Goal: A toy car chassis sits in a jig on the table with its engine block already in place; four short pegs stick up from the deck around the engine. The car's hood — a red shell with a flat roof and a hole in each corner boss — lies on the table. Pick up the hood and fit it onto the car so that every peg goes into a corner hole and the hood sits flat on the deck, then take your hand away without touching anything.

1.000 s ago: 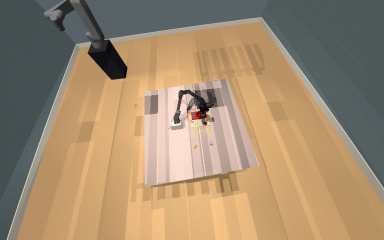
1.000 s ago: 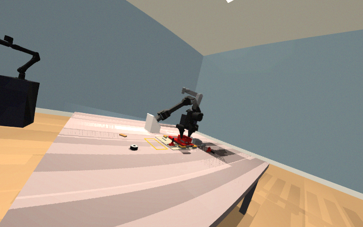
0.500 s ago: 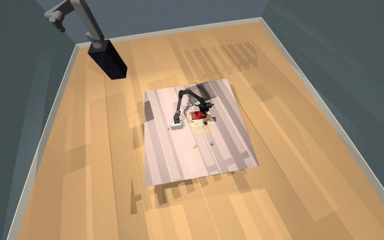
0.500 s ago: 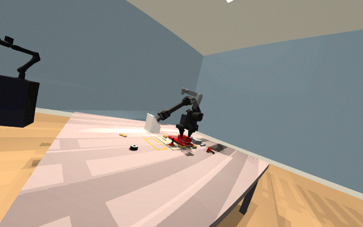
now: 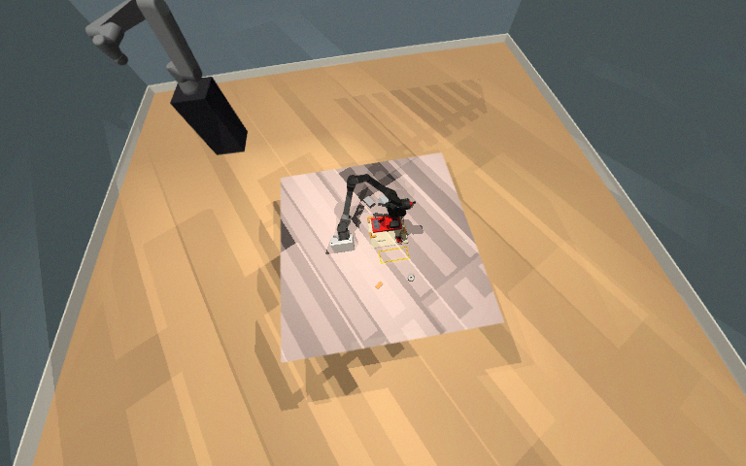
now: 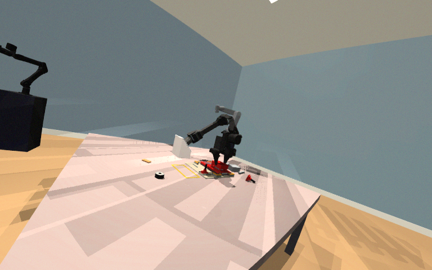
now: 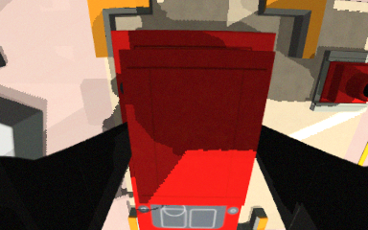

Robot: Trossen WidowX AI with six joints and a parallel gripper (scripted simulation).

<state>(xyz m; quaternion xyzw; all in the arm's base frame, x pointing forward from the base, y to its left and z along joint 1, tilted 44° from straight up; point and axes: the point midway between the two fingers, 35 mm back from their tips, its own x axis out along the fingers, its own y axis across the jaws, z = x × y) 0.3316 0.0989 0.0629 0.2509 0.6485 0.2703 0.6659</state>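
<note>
Hood (image 5: 390, 219) (image 6: 218, 165) (image 7: 196, 115) was picked up; claw (image 5: 394, 217) (image 6: 221, 163) (image 7: 193, 128) had it gripped, over the chassis (image 5: 378, 226) (image 6: 212, 171) (image 7: 122, 43) in the jig on the worktop (image 5: 329, 307) (image 6: 127, 216). Pegs hidden, so seating of all 4 couldn't be told. Left: confirm flat, release, back off clean.

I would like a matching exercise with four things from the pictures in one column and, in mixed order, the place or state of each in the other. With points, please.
Things
1. the hood (image 6: 220, 165) (image 7: 198, 120)
2. the black-and-white ring (image 5: 408, 278) (image 6: 159, 176)
3. the hand (image 6: 221, 162) (image 7: 193, 128)
4. the arm's base (image 5: 342, 245) (image 6: 180, 147)

Places and states
A. white, at the foot of the arm
B. between the two fingers, above the car's deck or on it
C. closed on a red shell
D. on the table, outside the yellow outline

Right pairs: 1-B, 2-D, 3-C, 4-A
</note>
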